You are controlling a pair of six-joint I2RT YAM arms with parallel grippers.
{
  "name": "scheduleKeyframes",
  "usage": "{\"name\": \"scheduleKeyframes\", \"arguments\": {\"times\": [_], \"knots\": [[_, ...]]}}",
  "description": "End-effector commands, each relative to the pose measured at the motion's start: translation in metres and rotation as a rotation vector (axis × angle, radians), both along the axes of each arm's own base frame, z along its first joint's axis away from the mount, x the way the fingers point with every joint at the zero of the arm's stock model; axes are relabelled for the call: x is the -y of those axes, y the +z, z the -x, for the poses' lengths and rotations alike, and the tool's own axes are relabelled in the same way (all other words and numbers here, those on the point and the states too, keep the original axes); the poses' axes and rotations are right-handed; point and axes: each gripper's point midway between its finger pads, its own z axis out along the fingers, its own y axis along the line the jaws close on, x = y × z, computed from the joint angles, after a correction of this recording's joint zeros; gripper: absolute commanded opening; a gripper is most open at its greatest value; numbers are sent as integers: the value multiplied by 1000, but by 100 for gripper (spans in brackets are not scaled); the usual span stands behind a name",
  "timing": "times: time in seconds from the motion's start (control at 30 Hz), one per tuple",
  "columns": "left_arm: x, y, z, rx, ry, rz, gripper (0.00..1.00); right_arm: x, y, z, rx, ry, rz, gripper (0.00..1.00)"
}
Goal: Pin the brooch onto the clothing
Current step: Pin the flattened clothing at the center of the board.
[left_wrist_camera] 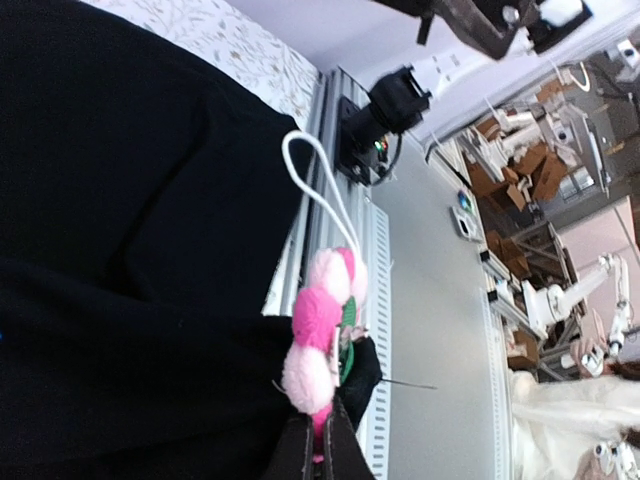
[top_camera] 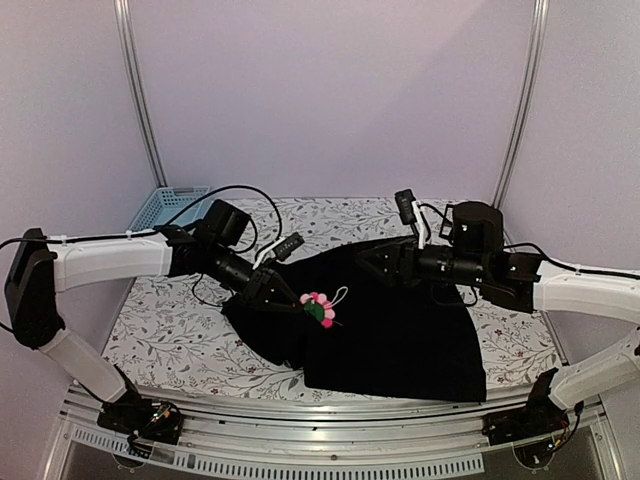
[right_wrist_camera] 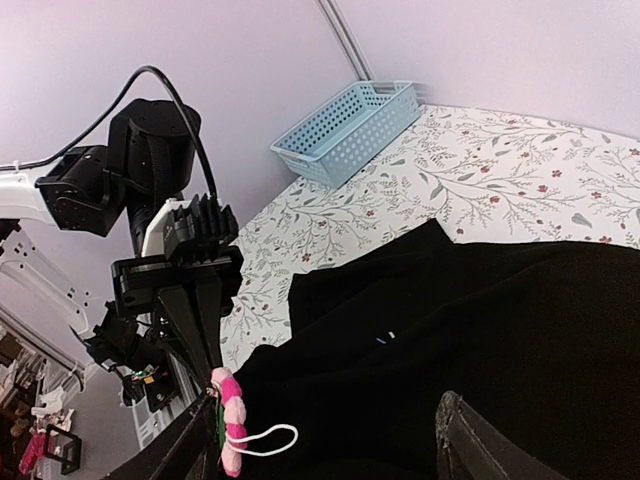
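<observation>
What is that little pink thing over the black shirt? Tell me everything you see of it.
It's a brooch: a row of fluffy balls, pale and deep pink, with some green and a white cord loop at one end. A thin pin sticks out beside it. The left hand is shut on it, holding it over the shirt; whether it touches the cloth is unclear.

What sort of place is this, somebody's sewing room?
Probably a robotics lab booth: a left arm and right arm bolted to a metal rail at the table edge, plain screens around, and other robot arms beyond in the left wrist view.
</observation>
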Motion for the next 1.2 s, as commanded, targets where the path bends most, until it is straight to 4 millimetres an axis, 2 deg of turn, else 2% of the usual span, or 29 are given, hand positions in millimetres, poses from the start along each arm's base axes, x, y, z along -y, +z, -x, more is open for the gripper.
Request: {"name": "scheduleKeyframes", "arguments": {"times": [0.0,0.13,0.3,0.4,0.57,0.63,0.9,1.1,1.17], "knots": [[8,14,27,-77,-4,90,0,-7,-16,30,-75,7,35,73],[7,22,41,-96,2,136,0,-15,-24,53,-105,94,1,72],[-4,18,53,-94,6,131,0,-29,-18,77,-87,189,-21,70],[-5,24,53,-91,16,168,0,-42,-20,94,-63,254,-4,70],[0,47,45,-77,44,250,0,-66,-39,129,-99,368,20,70],[0,49,42,-74,49,255,0,-71,-47,136,-94,368,48,71],[-4,38,24,-74,86,242,0,-93,-40,125,40,343,35,73],[-7,30,11,-74,132,229,0,-104,-38,103,126,287,54,68],[-7,29,10,-66,132,237,0,-104,-39,95,125,273,54,63]]}}
